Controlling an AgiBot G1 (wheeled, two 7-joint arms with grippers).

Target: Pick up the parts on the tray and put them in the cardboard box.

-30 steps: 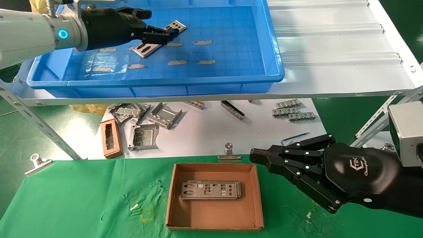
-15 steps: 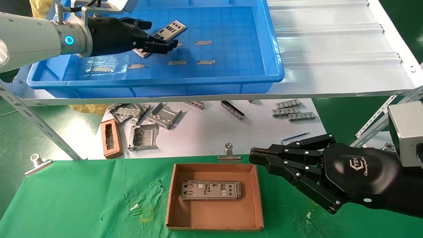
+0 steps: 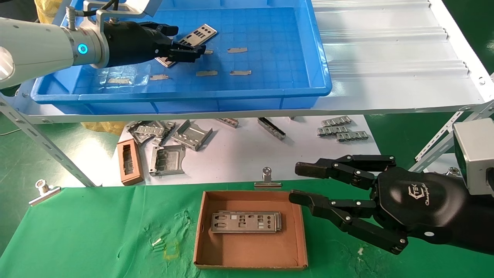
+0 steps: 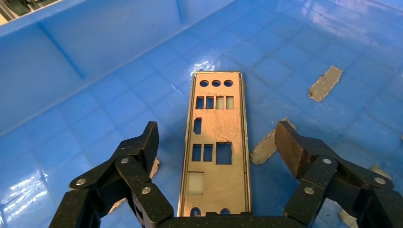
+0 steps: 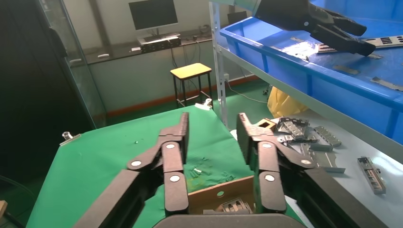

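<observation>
The left gripper (image 3: 187,51) is hovering low inside the large shallow bright-blue plastic tray (image 3: 316,58), toward its far-left part, with its black fingers (image 4: 142,147) spread apart on either side of a thin flat silvery metal plate (image 4: 216,142) punched with round and rectangular cutouts; the fingers are not clamping it, and the plate is lying flat on the tray's grid floor among short grey tape scraps (image 3: 237,50). The right gripper (image 3: 299,183) is hanging just beside the far-right corner of the shallow brown cardboard box (image 3: 251,255), its jaws standing apart and gripping nothing. Inside the box, a small stack of similar silvery plates (image 3: 245,222) is lying flat near the middle. The box is sitting on a green cloth (image 3: 77,231), and bent grey metal brackets (image 3: 170,139) are lying on the white surface beyond it.
</observation>
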